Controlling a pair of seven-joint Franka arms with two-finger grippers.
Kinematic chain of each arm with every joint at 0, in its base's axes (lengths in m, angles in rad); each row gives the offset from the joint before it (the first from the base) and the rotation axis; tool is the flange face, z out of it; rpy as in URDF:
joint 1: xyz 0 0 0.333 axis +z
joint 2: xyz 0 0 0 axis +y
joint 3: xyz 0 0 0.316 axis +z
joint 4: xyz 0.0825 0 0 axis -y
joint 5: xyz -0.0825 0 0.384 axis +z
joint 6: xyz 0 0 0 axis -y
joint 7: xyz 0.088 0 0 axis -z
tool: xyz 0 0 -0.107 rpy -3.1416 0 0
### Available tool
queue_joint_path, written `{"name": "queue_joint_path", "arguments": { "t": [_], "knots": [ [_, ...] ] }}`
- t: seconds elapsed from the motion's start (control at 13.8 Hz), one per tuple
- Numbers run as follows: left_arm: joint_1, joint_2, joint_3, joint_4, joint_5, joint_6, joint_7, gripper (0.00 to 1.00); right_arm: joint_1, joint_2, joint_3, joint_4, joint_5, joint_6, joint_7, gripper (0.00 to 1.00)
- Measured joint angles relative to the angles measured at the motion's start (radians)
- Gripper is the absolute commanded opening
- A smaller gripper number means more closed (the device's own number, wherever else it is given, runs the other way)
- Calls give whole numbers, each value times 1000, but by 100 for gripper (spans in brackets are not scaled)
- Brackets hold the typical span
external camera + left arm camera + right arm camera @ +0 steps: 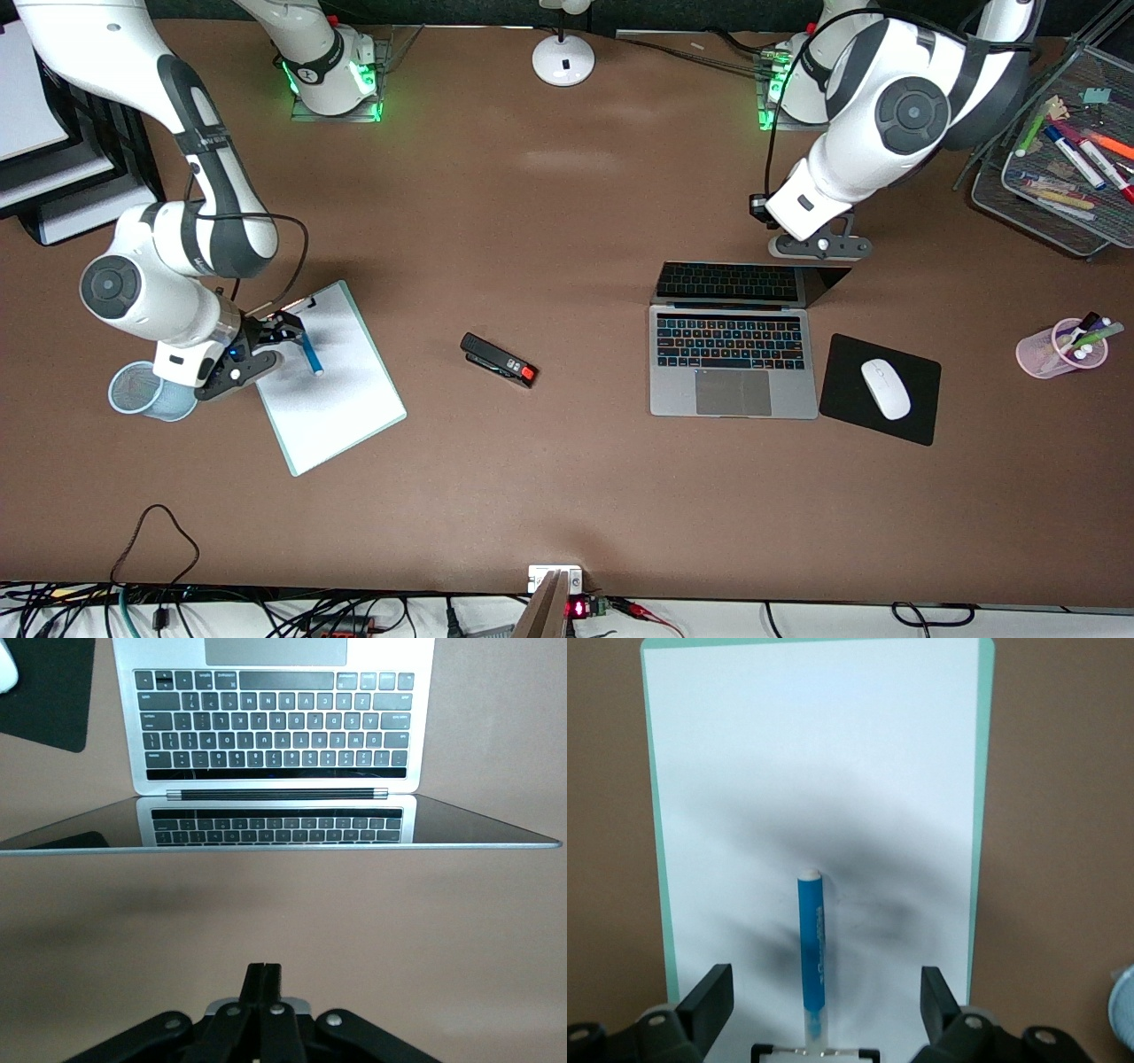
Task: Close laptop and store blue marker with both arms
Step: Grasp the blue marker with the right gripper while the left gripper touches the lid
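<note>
Clipboard [332, 381] lies flat on the table [549, 221] toward the right arm's end, mesh cup [146, 392] just beside it. Stapler [498, 360] mid-table. Mouse [885, 388] rests on mouse pad [921, 416]. Pen cup [1059, 350] and wire tray [1054, 168] of markers stand toward the left arm's end. Lamp base [563, 58] between the arm bases.

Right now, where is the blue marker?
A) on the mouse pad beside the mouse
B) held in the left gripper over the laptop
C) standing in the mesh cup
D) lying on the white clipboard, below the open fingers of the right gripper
D: the blue marker lies flat on the white clipboard, with the right gripper open above it, fingers apart and not touching it.
</note>
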Motion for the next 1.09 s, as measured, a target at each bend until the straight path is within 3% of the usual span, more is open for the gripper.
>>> {"name": "queue_joint_path", "arguments": {
  "t": [0.43, 0.87, 1.09],
  "knots": [
    [0, 9, -2, -78, 0, 152, 0, 0, 26, 70, 0, 0, 0, 81, -96, 74],
    [0, 79, -2, -89, 17, 292, 0, 0, 26, 110, 0, 0, 0, 105, -173, 52],
    [1, 96, -2, -89, 39, 315, 0, 0, 26, 112, 0, 0, 0, 105, -174, 47]
  ]
}}
